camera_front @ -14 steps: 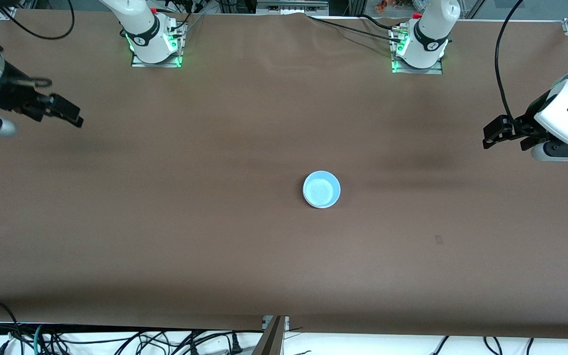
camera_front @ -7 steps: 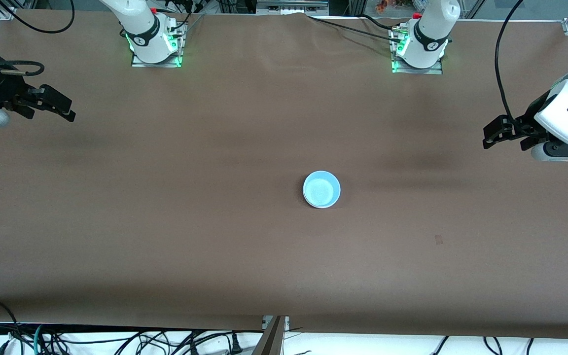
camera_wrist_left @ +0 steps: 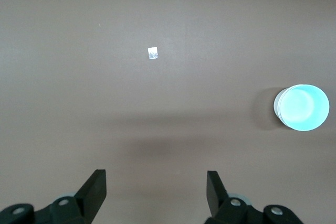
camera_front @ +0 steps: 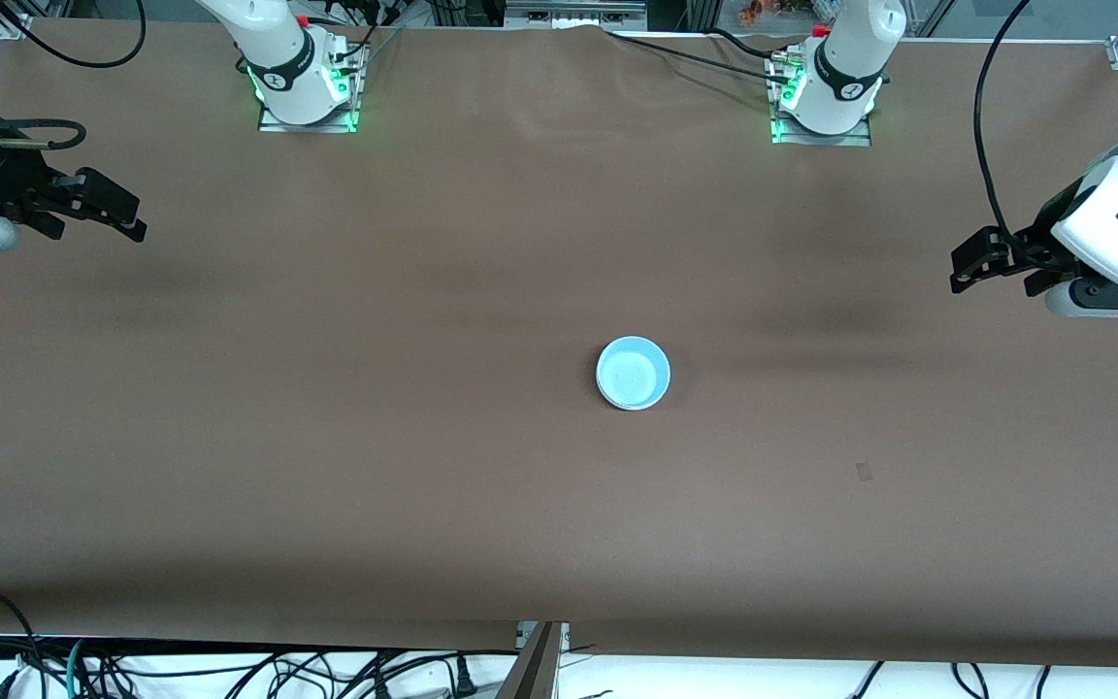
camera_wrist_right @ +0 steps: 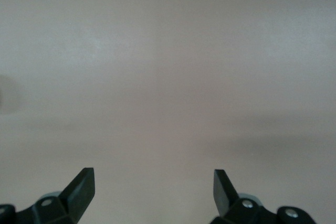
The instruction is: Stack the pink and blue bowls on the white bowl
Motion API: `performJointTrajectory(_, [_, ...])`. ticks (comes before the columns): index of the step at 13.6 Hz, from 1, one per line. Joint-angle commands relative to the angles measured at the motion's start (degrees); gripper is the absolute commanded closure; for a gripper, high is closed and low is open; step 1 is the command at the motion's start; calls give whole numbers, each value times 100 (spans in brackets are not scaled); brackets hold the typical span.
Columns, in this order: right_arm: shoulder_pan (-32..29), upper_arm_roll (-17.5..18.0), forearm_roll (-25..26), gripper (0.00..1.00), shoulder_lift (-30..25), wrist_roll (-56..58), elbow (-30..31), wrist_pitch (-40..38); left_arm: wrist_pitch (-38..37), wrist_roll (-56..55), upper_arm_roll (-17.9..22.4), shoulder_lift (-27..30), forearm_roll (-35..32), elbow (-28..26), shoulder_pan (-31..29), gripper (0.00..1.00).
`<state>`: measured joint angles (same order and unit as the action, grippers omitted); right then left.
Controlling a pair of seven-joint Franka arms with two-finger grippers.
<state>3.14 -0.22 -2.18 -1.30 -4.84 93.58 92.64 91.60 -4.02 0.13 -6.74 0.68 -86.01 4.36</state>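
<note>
Bowls: stack (camera_front: 633, 374) standing alone near the middle of the brown table (camera_front: 423, 437), somewhat toward the left arm's end; blue bowl on top, open side up, nothing in it.
White rim: thin white edge showing under the blue bowl in the left wrist view (camera_wrist_left: 302, 108); whether a pink bowl sits between the two cannot be told.
Left tool (camera_front: 991, 267): up in the air over the table at the left arm's end, well apart from the stack; fingers spread wide with nothing between them, as its wrist view shows (camera_wrist_left: 156, 195).
Right tool (camera_front: 98, 209): over the table's edge at the right arm's end, well apart from the stack; fingers wide apart and holding nothing (camera_wrist_right: 153, 192).
Table mark: small pale square patch (camera_front: 864, 472) on the brown cover, nearer to the front camera than the stack and toward the left arm's end; also seen from the left wrist (camera_wrist_left: 153, 53).
Arms: both wait at their ends of the table.
</note>
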Motion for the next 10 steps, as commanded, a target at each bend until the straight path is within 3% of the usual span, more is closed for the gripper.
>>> performJointTrajectory(1, [-76,66,-2,0,7,132,-120,-114,51,120,-5,6,125,-39,-40,15])
performJointTrajectory(10, [-76,57,-2,0,7,141,-147,-185,60,129,-5,-20,134,-39,-40,14])
